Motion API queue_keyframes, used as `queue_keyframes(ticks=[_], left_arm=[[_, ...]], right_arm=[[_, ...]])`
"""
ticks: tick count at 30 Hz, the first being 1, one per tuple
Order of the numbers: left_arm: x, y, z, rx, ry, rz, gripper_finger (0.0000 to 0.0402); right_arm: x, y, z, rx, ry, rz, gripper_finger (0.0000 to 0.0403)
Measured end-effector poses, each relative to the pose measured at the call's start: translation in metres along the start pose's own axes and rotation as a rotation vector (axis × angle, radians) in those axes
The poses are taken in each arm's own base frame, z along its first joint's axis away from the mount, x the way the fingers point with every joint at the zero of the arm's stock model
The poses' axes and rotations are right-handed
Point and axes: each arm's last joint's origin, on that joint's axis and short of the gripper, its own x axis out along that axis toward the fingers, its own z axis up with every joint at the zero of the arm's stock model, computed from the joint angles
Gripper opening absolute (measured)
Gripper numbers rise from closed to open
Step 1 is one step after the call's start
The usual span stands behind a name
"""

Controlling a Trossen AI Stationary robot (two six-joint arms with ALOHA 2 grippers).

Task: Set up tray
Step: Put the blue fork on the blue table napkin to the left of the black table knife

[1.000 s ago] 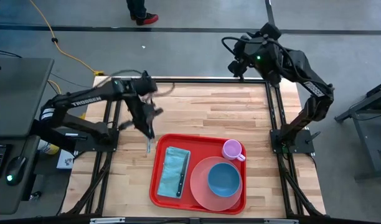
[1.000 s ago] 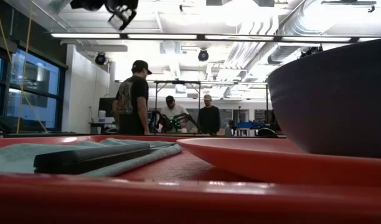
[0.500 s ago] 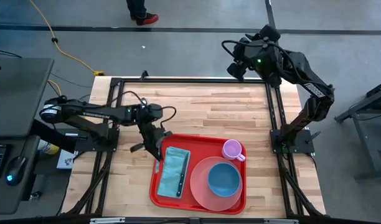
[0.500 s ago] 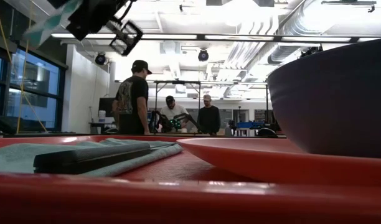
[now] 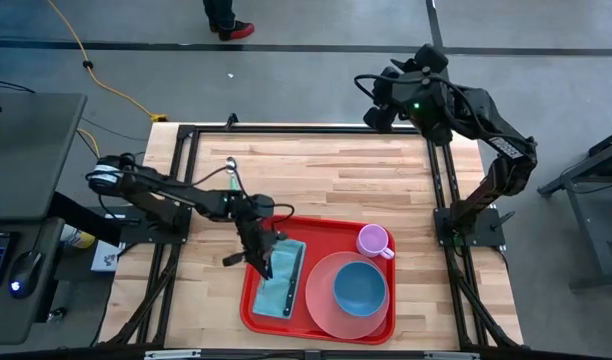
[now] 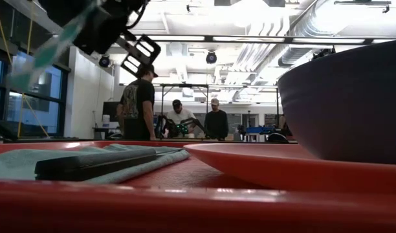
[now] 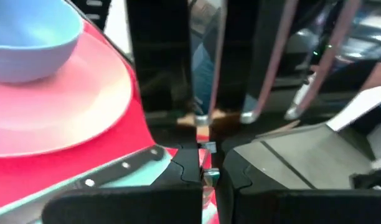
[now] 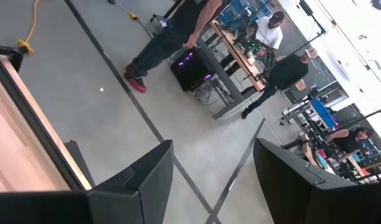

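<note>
The red tray (image 5: 326, 230) lies at the table's near middle. On it a teal napkin (image 5: 283, 283) carries a black-handled knife (image 5: 292, 288). Beside them a pink plate (image 5: 321, 300) holds a blue bowl (image 5: 360, 287), with a pink cup (image 5: 373, 240) behind. My left gripper (image 5: 263, 262) hangs over the napkin's far left part, shut on a slim pale utensil (image 6: 43, 55); which kind I cannot tell. My right gripper (image 5: 371, 100) waits high over the table's far right corner, open, nothing between its fingers (image 8: 147, 180). My left gripper pinches the utensil between its two fingers; the left wrist view shows only a small silver bit (image 7: 207, 163) between the fingertips. In the low view the utensil slants down and away from the fingers, lifted clear of the tray and napkin.
Bare wooden tabletop (image 5: 366, 180) lies beyond the tray, inside a black frame (image 5: 306, 128). People stand in the room behind the table (image 6: 136, 97).
My left gripper has gone down and toward the table's near right, from beside the tray's far left corner to over the napkin. It has stayed shut on the utensil, which has come along clear of the tray.
</note>
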Motion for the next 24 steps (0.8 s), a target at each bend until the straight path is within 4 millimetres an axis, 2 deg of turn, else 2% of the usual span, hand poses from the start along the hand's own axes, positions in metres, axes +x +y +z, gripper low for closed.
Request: queue_keyframes(ticks=[6,13,20,24], left_arm=[[0.013,0.014,-0.010,-0.012,0.019,0.056,0.0036],[0.019,0.024,-0.020,-0.025,0.047,0.091,0.0036],[0.028,0.017,-0.009,0.041,-0.033,0.013,0.0036],[0.035,0.011,-0.009,0.036,-0.023,-0.014,0.0036]], right_arm=[[-0.002,0.002,0.000,-0.011,-0.003,0.008,0.0200],[-0.002,0.002,-0.001,-0.042,0.003,0.009,0.0200],[-0.002,0.002,-0.001,-0.044,0.003,0.009,0.0201],[-0.002,0.002,-0.001,-0.052,0.002,0.012,0.0200]])
